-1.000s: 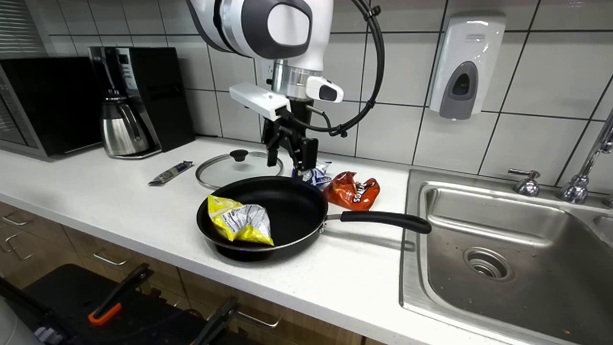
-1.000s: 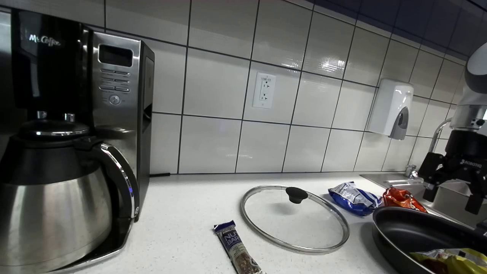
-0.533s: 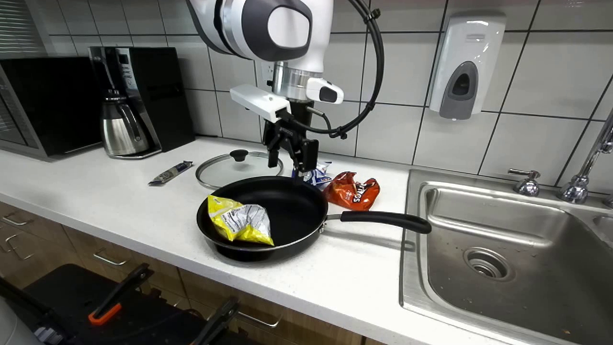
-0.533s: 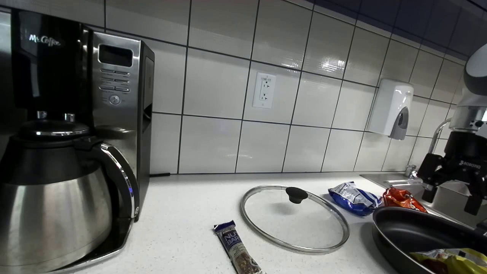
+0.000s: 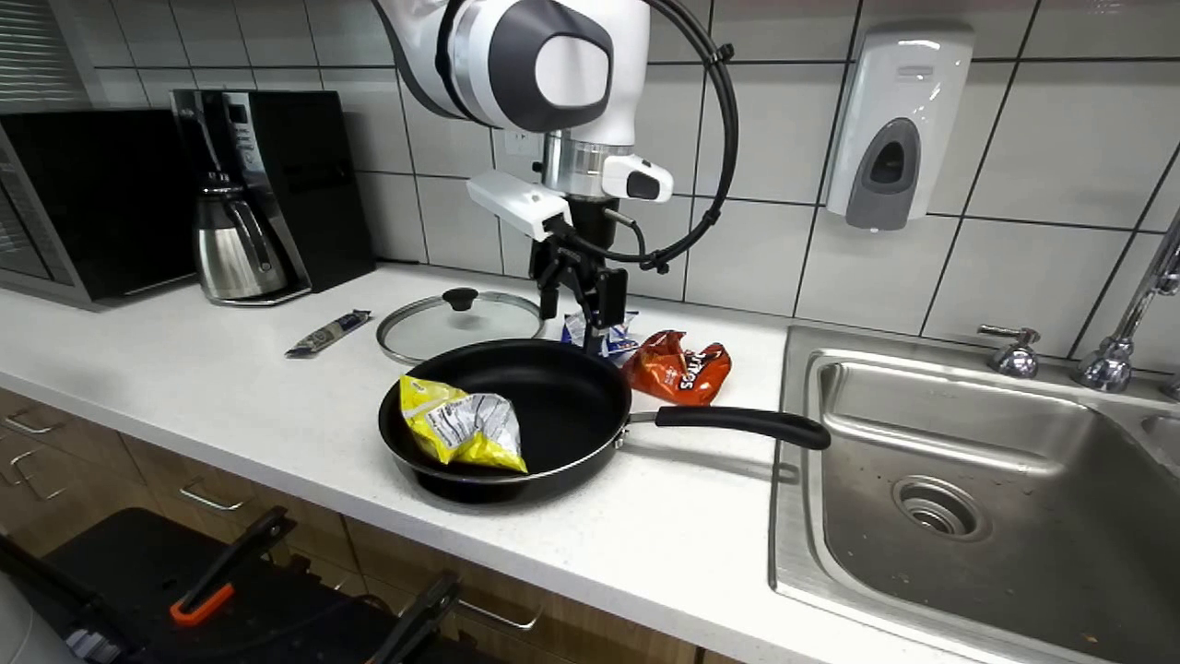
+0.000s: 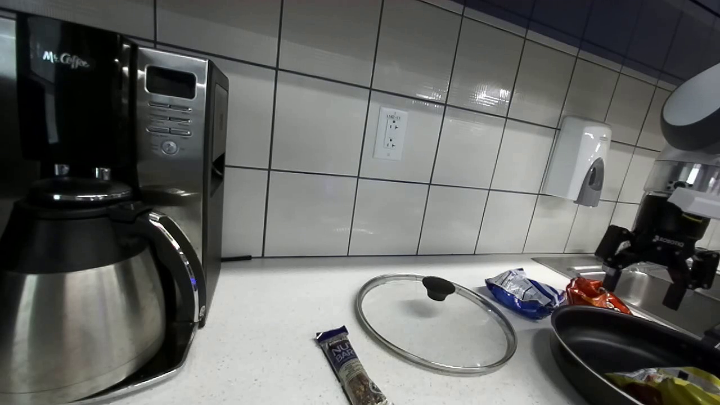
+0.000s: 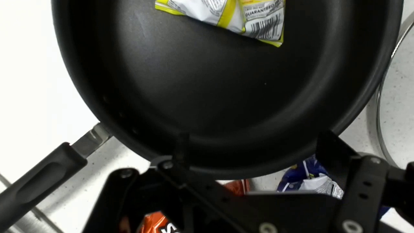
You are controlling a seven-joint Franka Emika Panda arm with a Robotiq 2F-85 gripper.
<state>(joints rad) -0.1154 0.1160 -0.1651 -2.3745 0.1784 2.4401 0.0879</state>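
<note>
My gripper (image 5: 572, 325) is open with nothing between its fingers. In both exterior views (image 6: 642, 289) it hangs fingers down above the pan's wall-side rim. In the wrist view its fingertips (image 7: 254, 139) spread wide over that rim. The black frying pan (image 5: 572, 415) holds a crumpled yellow chip bag (image 5: 461, 424). A blue and silver bag (image 6: 526, 295) lies behind the pan, partly hidden by a finger in the wrist view (image 7: 297, 171). A red bag (image 5: 678, 369) lies beside it, mostly covered by the gripper in the wrist view (image 7: 158, 223).
A glass lid (image 6: 439, 332) with a black knob lies beside the pan. A nut bar (image 6: 351, 365) lies to the left of the lid in the exterior views. The pan's handle (image 5: 737, 422) reaches over the sink's edge (image 5: 784, 516). A coffee maker (image 5: 304, 184) and a tiled wall bound the counter.
My arm holds nearly still at first, then shifts rightward and slightly down in an exterior view, and leftward in an exterior view. The gripper stays open. The pan, bags and lid have not moved.
</note>
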